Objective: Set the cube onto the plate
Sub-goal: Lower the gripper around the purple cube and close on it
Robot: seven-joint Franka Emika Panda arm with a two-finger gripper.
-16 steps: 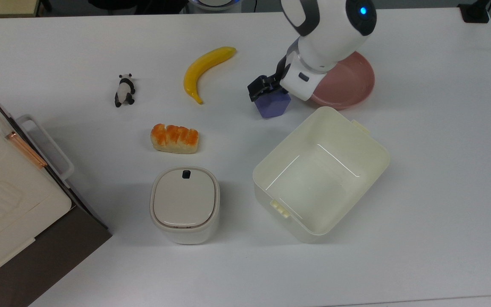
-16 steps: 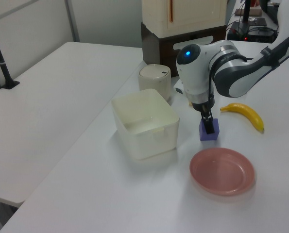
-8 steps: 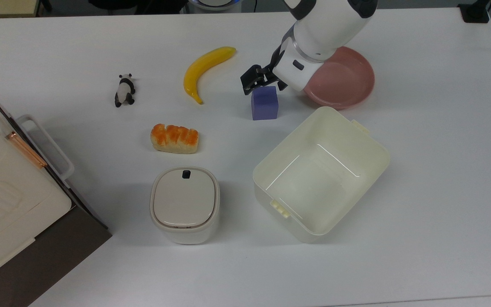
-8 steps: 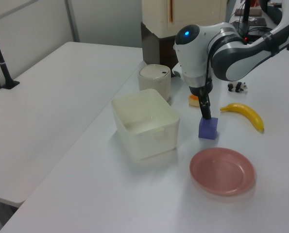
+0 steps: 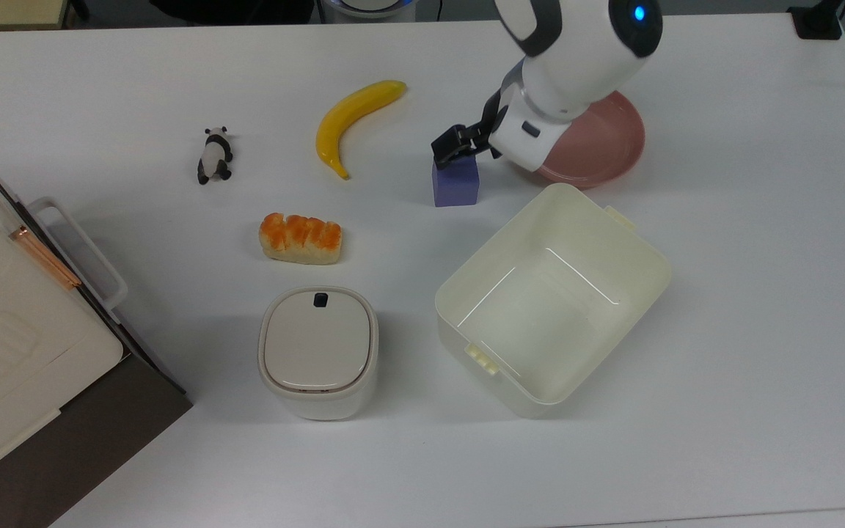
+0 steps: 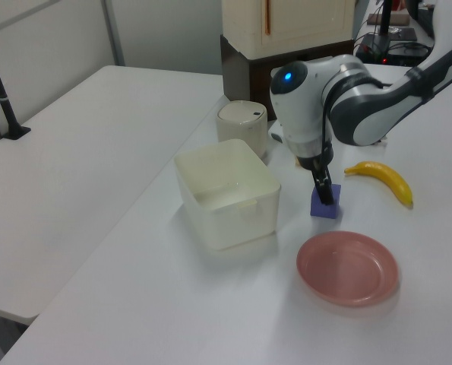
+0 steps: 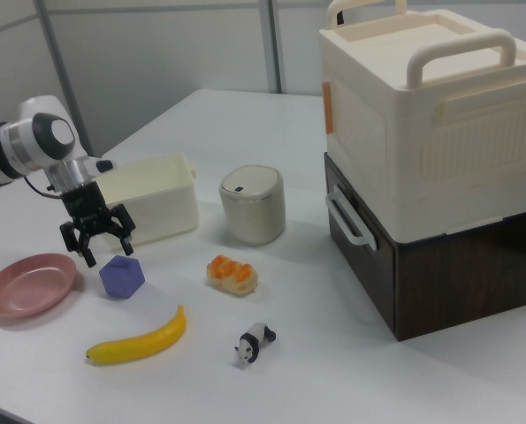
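The plate point(image 5: 598, 143) lies on the table point(image 5: 723, 330), partly hidden under the arm in the top view, and is seen whole and bare in the left view. The cube point(image 5: 456, 185) sits on the table just beside the plate, toward the top view's left, not yet on it. The gripper point(image 7: 95, 237) is held just above the cube with its fingers spread apart, as the right view shows, and nothing is held. A straight descent is judged sufficient for a grasp
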